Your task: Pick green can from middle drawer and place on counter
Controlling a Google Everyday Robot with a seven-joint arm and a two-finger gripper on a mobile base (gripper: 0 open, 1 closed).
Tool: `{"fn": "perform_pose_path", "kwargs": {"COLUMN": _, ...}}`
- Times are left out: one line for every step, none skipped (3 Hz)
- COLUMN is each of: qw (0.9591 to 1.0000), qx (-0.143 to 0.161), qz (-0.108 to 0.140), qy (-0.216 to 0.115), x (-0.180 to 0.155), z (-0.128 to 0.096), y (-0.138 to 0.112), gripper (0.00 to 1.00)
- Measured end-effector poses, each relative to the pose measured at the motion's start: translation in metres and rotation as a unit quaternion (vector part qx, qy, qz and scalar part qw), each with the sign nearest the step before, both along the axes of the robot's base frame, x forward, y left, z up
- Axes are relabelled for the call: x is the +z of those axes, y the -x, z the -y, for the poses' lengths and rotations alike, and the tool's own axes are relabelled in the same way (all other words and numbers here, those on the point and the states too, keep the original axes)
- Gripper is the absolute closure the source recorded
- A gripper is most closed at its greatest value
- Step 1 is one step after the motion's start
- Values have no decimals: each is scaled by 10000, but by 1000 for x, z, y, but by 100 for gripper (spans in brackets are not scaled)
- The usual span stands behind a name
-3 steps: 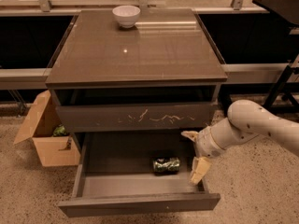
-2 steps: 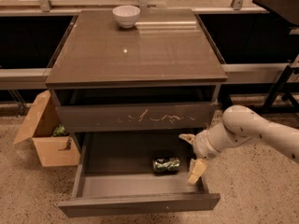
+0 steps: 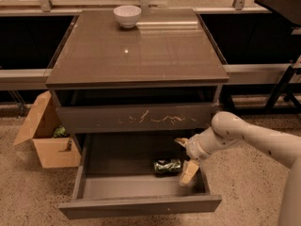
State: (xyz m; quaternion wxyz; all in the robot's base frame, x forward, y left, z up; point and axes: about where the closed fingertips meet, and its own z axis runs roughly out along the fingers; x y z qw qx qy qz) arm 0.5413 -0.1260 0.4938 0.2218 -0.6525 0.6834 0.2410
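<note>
The green can [image 3: 167, 166] lies on its side in the open middle drawer [image 3: 141, 205], towards the right of the drawer floor. My gripper [image 3: 185, 157] hangs inside the drawer's right end, just right of the can. It is open, with one pale finger [image 3: 189, 173] low by the can's right end and the other higher up near the scratched drawer front. Neither finger is around the can. The counter [image 3: 136, 51] is the glossy grey-brown top of the cabinet, above the drawers.
A white bowl [image 3: 127, 15] stands at the counter's back edge. The scratched drawer front [image 3: 141, 119] sits closed above the open drawer. An open cardboard box [image 3: 44, 138] stands on the floor left of the cabinet. A dark table leg [image 3: 282, 86] is at the right.
My gripper and forearm have moved left and a little lower inside the drawer, closer to the can's right end. The can has not moved.
</note>
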Motion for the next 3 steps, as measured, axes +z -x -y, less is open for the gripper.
{"fn": "perform_pose_path", "kwargs": {"qw": 10000, "qx": -55, "qz": -22, "qy": 12, "x": -27, "z": -4, "y": -20, "gripper": 0}}
{"fn": "perform_pose_path", "kwargs": {"qw": 9998, "qx": -150, "qz": 24, "qy": 105, "x": -49, "z": -5, "y": -32, "gripper": 0}}
{"fn": "perform_pose_path", "kwargs": {"qw": 9994, "qx": -221, "qz": 104, "qy": 230, "x": -68, "z": -7, "y": -42, "gripper": 0}}
